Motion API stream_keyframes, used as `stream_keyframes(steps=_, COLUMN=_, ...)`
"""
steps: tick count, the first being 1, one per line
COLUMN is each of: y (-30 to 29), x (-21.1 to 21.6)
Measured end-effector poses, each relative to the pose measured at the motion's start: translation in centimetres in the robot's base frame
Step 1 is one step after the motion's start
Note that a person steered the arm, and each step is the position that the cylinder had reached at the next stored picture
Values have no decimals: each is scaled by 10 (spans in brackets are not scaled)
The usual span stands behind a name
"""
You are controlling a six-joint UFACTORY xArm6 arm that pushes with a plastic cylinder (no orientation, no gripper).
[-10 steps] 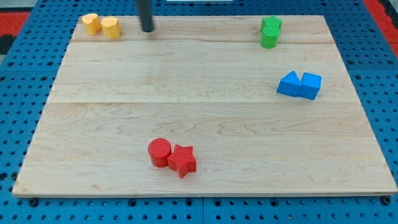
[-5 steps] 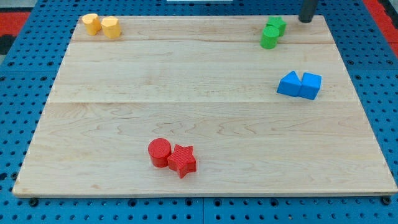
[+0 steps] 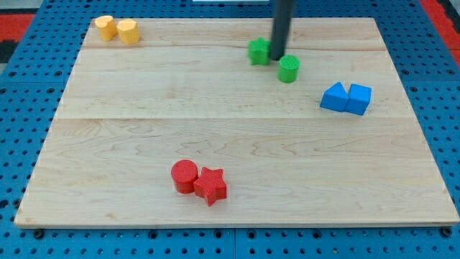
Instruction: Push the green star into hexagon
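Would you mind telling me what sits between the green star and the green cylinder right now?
In the camera view, only my tip stands between the green star and the green cylinder; no other block lies there.

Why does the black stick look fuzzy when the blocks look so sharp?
In the camera view the rod is a little soft-edged, probably from motion; my tip sits between the green star and green cylinder. Blocks look crisp, lighting even, shadows faint, no glare on the board.

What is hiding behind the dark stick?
The rod, ending at my tip, covers the right edge of the green star and a strip of wooden board. The green cylinder beside it shows fully. Nothing else can be made out there.
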State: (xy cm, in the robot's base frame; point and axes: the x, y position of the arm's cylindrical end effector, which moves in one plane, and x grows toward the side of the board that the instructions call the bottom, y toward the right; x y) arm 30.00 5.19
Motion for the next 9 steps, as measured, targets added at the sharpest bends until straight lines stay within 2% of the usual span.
stream_keyframes(steps=1, y=-64, x=-5)
stream_keyframes(steps=2, y=-93, x=-21)
stream_keyframes(steps=3, y=-85, x=-33)
stream_keyframes(steps=4, y=-46, x=-39)
stream_keyframes(steps=5, y=-47, x=-41)
stream_keyframes(steps=6, y=-87, x=-44)
stream_keyframes(steps=8, y=-70, x=-68)
stream_keyframes(steps=9, y=-116, x=-71)
